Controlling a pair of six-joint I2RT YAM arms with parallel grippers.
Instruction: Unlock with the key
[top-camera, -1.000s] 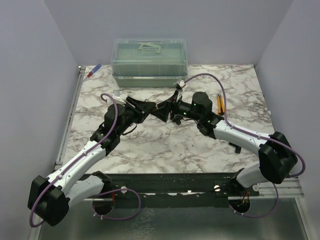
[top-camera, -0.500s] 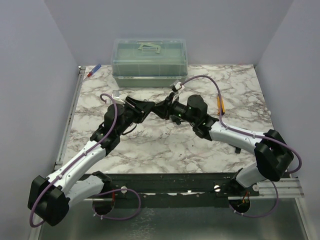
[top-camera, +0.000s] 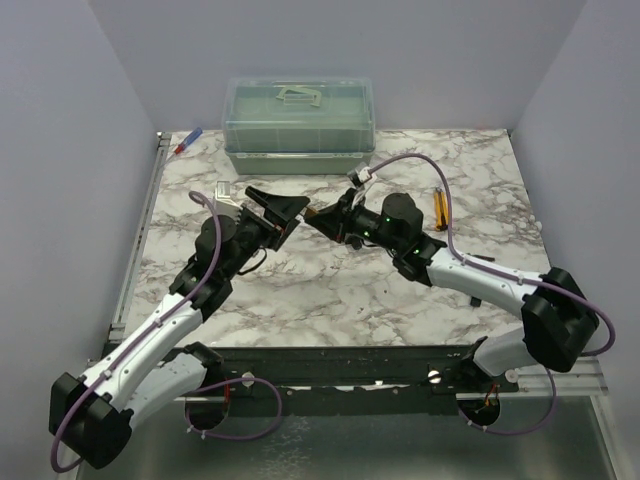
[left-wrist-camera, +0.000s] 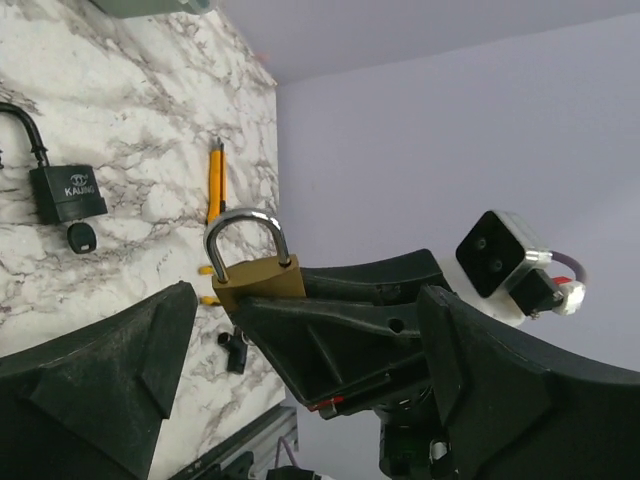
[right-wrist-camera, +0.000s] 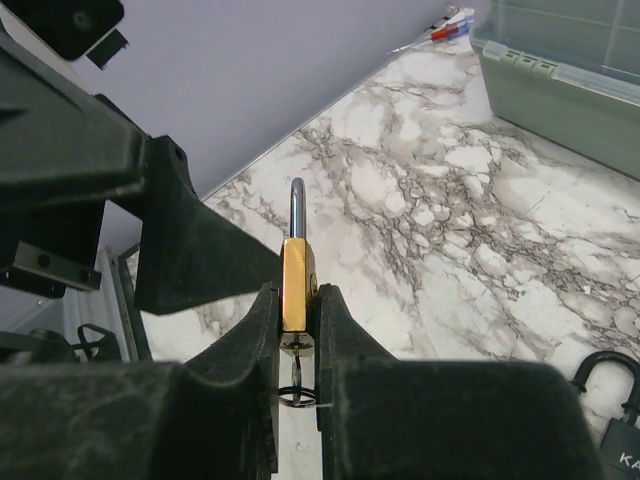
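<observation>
Looking across the counter (top-camera: 330, 290), we saw the two arms meet over its far half, just in front of the green box (top-camera: 298, 122) that stood at the far edge. The right gripper (right-wrist-camera: 297, 300) was clamped on the small brass padlock (right-wrist-camera: 298, 280), its fingers pressed against the two flat sides. The shackle stood out beyond the fingertips, and a thin wire ring (right-wrist-camera: 291, 388) hung under the body. The left gripper (top-camera: 292, 216) faced it with its fingers (left-wrist-camera: 115, 350) spread wide apart, holding nothing.

The key was in the bottom of the brass padlock. Another key (left-wrist-camera: 80, 238) lay flat on the marble, in neither gripper, on the far half of the counter between its middle and the right edge. Its round black head sat right against the bottom of the black padlock (left-wrist-camera: 66, 192), which also lay flat. We could not tell whether the blade was in the keyhole. A yellow stick (left-wrist-camera: 215, 180) lay beyond them, nearer the right edge. From above, the right arm hid this other key.
</observation>
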